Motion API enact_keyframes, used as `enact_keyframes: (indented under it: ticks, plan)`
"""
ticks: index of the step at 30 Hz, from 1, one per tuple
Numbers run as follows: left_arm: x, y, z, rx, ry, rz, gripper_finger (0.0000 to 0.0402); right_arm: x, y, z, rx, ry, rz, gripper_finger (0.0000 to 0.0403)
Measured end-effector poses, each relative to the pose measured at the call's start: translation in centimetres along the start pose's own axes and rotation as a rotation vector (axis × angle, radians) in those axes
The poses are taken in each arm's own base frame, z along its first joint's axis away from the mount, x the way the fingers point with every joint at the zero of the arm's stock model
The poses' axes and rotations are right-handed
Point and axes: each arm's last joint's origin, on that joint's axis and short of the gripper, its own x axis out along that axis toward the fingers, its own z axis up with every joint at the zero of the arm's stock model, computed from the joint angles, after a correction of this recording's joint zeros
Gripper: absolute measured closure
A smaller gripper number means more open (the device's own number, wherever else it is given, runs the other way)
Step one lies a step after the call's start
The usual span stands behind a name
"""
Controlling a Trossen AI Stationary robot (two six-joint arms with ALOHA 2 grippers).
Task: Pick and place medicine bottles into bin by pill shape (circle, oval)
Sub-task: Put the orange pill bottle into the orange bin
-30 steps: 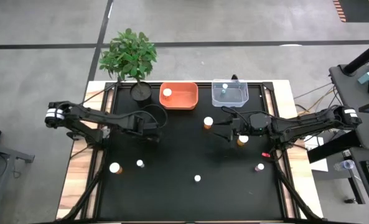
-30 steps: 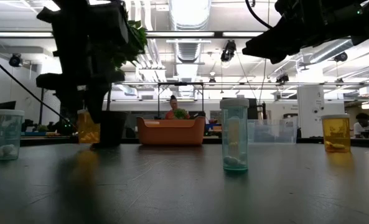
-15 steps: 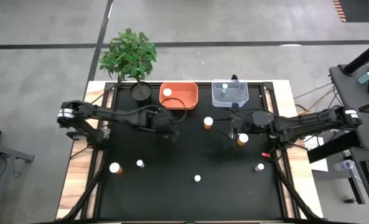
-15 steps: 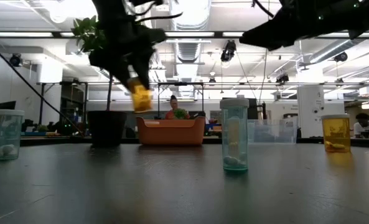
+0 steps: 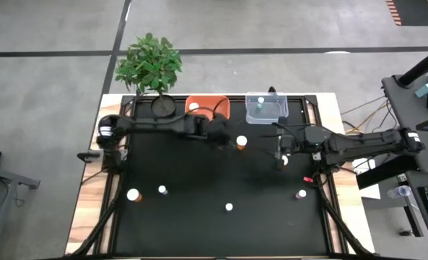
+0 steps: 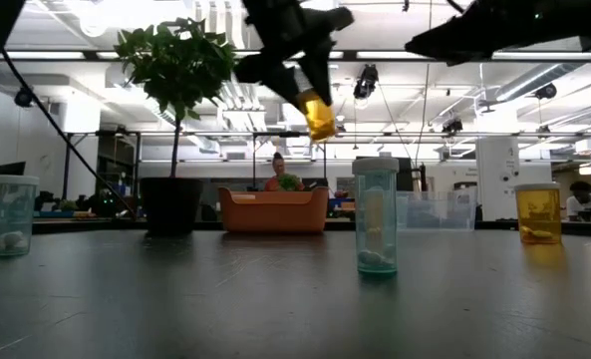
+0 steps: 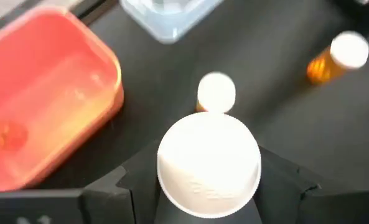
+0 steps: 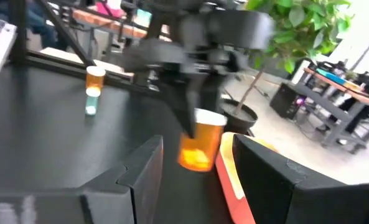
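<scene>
My left gripper is shut on an amber medicine bottle with a white cap, high above the table near the orange bin. It also shows in the right wrist view. My right gripper is open and empty above the table. Just by it an amber bottle stands on its base. Another amber bottle stands between the two grippers. One bottle lies in the orange bin, and a small one in the clear bin. My left gripper pinches the bottle's capped upper end between its two fingers. The fingers come from above, pointing down. The bottle hangs below them, a little tilted, lifted clear of the table.
A potted plant stands at the far left corner. Loose bottles stand on the near half of the table: one amber, two small white-capped, one pink-capped. People show in the room behind the table.
My left gripper has carried the amber bottle up and toward the table's right and far edge, to the orange bin. The bottle has gone from upright to tilted. My right gripper has drawn back a little toward the table's right edge.
</scene>
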Motion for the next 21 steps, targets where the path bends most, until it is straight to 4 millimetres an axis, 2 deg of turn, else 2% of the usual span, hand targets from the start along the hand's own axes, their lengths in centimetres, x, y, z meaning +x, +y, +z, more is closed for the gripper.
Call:
enact_keyframes:
  ticks: [5, 9, 15, 21]
  plan:
    - [1.9, 0.7, 2.4, 0.006, -0.027, 0.027, 0.0215, -1.6, -0.2, 0.5, 0.007, -0.032, 0.025, 0.0216]
    - [3.5, 1.9, 3.6, 0.003, -0.023, 0.060, 0.0215, -2.6, -0.3, 0.5, 0.015, -0.024, 0.027, 0.0216]
    - [5.7, 4.5, 4.6, -0.034, 0.001, 0.124, 0.0215, -3.6, -0.4, 0.7, 0.020, -0.043, 0.022, 0.0216]
    - [7.1, 6.7, 5.4, -0.055, 0.007, 0.178, 0.0214, -3.7, -0.4, 0.5, 0.020, -0.045, 0.022, 0.0216]
